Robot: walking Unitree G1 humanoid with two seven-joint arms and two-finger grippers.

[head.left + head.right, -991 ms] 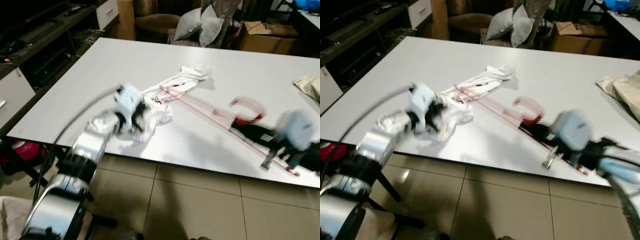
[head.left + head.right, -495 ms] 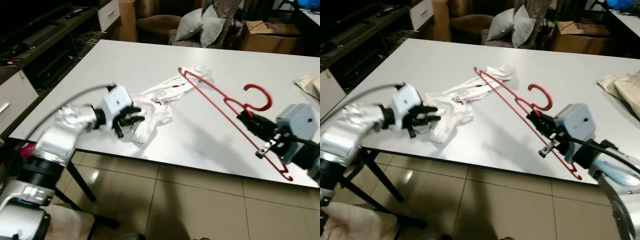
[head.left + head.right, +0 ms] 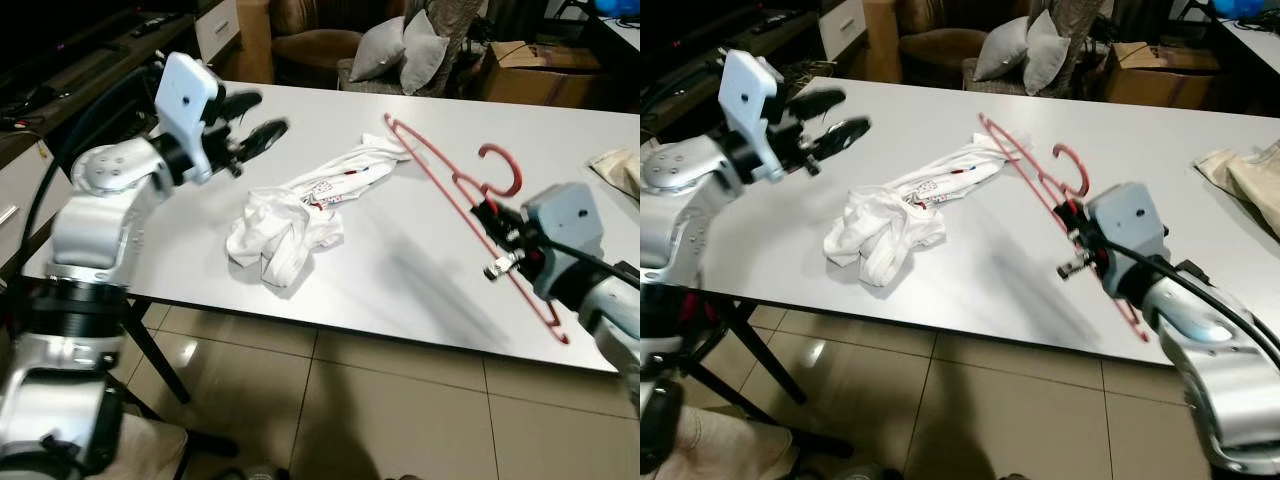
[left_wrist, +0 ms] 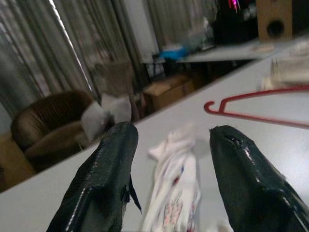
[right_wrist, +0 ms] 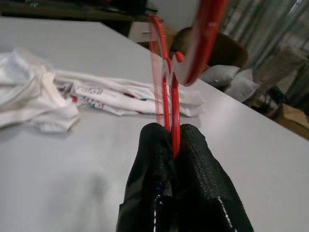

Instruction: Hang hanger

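A humanoid robot stands at the near edge of a large white table [image 3: 300, 110] in a living room, its right gripper [image 3: 487, 212] clamped on a red hanger [image 3: 452, 185] just below the hook, the two black fingers [image 5: 193, 164] pressed tight against the thin red frame. The hanger is held off the tabletop at a slant, its hook pointing up and away from the robot, one long arm reaching toward the far end of a crumpled white garment [image 3: 290, 215], the other running down past the gripper toward the table's near edge. The garment lies bunched on the table between the two arms, a printed strip showing along its stretched-out part. The left gripper [image 3: 250, 115] is raised above the table's left side, clear of the garment, its fingers [image 4: 111, 164] spread apart and holding nothing. Behind the table sit a brown armchair [image 3: 320, 35] with grey cushions [image 3: 405, 45] and a cardboard box [image 3: 540, 70]; a beige cloth [image 3: 1245, 185] rests at the table's far right edge. The floor is pale tile [image 3: 400, 410].
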